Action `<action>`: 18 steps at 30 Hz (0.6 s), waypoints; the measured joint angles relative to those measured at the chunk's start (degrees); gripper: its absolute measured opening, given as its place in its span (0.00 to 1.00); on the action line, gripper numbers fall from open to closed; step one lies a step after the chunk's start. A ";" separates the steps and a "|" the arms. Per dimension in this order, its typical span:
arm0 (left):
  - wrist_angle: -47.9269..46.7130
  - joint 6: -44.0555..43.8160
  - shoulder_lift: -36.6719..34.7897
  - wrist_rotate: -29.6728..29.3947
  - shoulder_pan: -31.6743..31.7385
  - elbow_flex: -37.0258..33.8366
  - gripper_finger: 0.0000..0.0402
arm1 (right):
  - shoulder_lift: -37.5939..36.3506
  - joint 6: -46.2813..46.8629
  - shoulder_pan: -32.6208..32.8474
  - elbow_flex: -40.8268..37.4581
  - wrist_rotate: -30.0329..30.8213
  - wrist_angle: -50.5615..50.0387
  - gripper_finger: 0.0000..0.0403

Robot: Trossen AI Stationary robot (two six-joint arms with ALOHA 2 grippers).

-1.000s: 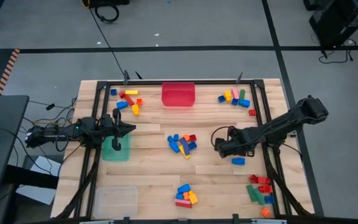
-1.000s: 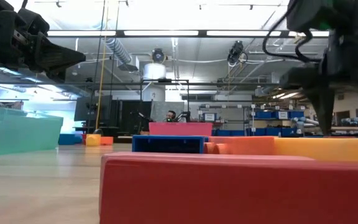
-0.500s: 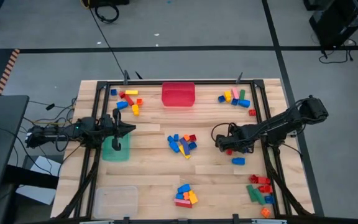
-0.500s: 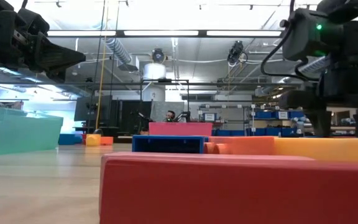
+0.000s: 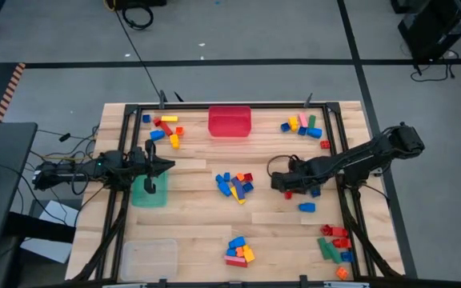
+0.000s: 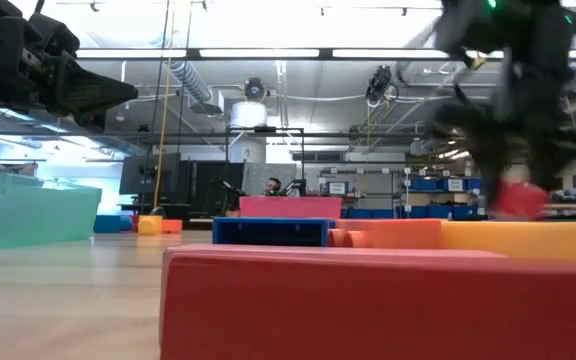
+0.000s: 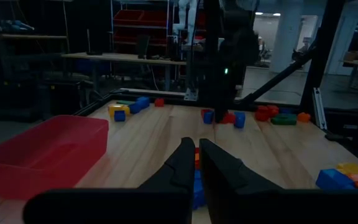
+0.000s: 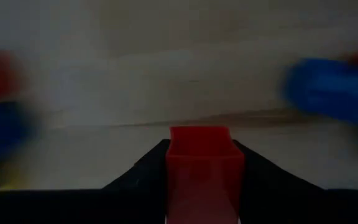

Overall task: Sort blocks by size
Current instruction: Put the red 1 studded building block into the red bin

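My right gripper [image 5: 283,187] is at the table's middle right, shut on a small red block [image 8: 205,163]. The block also shows in the low view [image 6: 518,200]. A blue block [image 5: 306,207] lies on the table just near-right of it. The other blocks lie in piles: at the centre [image 5: 234,184], near centre [image 5: 238,250], far left [image 5: 165,130], far right [image 5: 304,126] and near right [image 5: 334,240]. My left gripper [image 5: 169,166] waits shut and empty over the far edge of the green bin [image 5: 149,194]. My right gripper pinches the red block by its two opposite sides [image 8: 174,155] between its two fingers. The fingers come from above, pointing down. The block sticks out past the fingertips and seems lifted off the table in the low view [image 6: 518,205].
A red bin [image 5: 230,122] stands at the far middle and a clear bin [image 5: 148,258] at the near left corner. A dark frame [image 5: 334,144] runs round the table's edges. Bare wood lies between the centre pile and my right gripper.
My right gripper has shut on the red block and carried it a little toward the table's left and far side. The blue block beside it has stayed where it was.
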 joint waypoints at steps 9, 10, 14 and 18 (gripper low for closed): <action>-0.03 -0.01 0.02 0.00 0.00 0.02 0.08 | -0.23 -31.32 -12.72 23.93 9.30 -9.55 0.35; -0.04 -0.02 0.01 0.00 0.00 0.01 0.08 | 0.25 -36.04 -15.24 26.48 9.63 -9.26 0.35; 0.06 -0.02 0.00 -0.04 0.00 0.02 0.08 | 2.93 -53.71 -25.13 36.15 9.03 -7.27 0.35; 0.13 -0.02 0.00 0.09 0.00 0.02 0.08 | 11.03 -68.14 -32.88 46.36 3.00 -6.75 0.35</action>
